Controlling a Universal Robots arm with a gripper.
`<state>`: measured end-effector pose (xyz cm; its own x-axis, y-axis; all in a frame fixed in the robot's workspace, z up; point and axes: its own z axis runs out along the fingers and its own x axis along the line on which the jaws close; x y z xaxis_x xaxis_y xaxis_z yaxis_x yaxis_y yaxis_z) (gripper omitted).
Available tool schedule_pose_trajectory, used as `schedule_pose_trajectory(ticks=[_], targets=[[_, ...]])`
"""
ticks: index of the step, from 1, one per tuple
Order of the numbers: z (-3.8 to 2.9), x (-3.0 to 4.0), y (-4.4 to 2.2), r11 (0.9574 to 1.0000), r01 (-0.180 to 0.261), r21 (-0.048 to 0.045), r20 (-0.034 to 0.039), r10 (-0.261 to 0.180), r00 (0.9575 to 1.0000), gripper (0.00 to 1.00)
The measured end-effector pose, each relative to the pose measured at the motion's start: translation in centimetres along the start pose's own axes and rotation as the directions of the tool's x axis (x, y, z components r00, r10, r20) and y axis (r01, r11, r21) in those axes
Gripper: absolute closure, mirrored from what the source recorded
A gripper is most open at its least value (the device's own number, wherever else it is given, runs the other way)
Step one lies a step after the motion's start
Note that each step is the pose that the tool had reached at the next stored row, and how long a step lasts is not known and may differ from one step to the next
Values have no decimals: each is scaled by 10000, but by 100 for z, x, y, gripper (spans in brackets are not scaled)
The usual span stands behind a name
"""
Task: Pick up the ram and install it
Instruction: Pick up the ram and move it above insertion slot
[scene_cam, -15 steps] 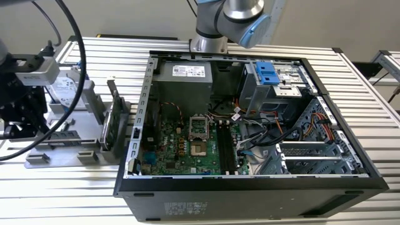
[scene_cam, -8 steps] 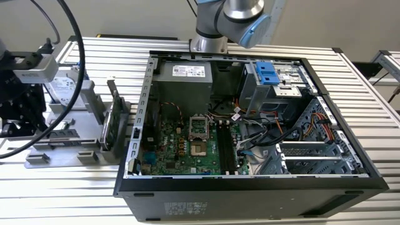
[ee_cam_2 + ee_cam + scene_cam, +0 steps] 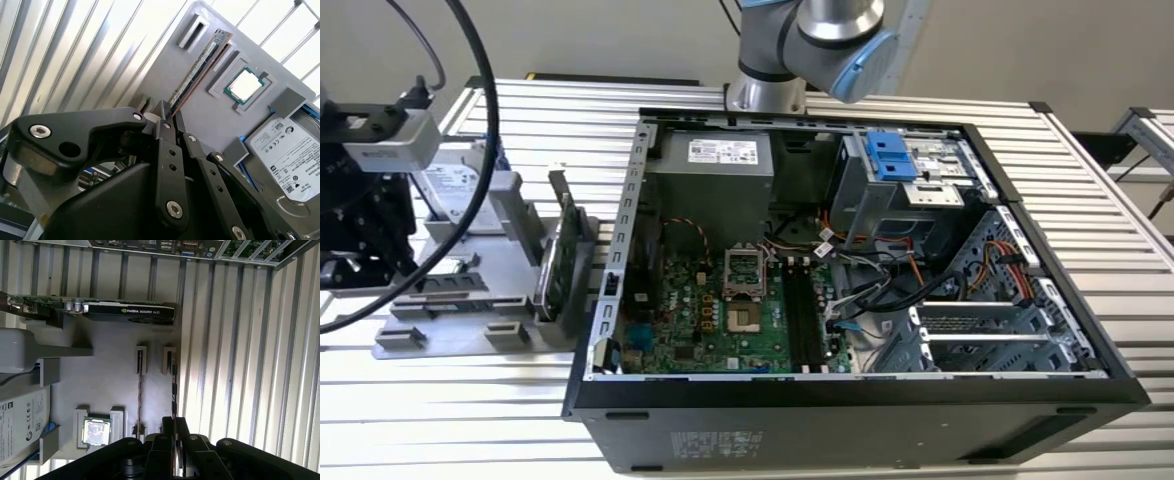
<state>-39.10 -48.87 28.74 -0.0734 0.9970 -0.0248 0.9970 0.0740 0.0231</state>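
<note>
While the ram [image 3: 196, 70] is held on edge above its gray holder [image 3: 207, 117] on the counter [image 3: 75, 50], the fingers [image 3: 162, 120] clench its end.

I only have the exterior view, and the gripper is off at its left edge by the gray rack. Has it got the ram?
Observer: In the first wrist view the gripper is shut on the ram, holding it near one end.
Operator: Is it out of the rack yet?
Observer: Yes. In the second wrist view the ram's far end is free above the gray rack, and the stick is held on edge over it.
Operator: Anything close beside it?
Observer: A processor lies flat in a square recess of the rack, apart from the ram.
</note>
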Motion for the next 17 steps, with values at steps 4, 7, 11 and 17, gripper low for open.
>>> schedule_pose_trajectory(ticks=[4,7,11,17], targets=[[-26,0,1,10000,0,-1,-1,0,10000,100],[-48,-1,1,10000,0,0,0,0,10000,100],[-75,-2,2,10000,0,0,-1,0,10000,100],[-111,-3,3,10000,0,-1,-1,0,10000,100]])
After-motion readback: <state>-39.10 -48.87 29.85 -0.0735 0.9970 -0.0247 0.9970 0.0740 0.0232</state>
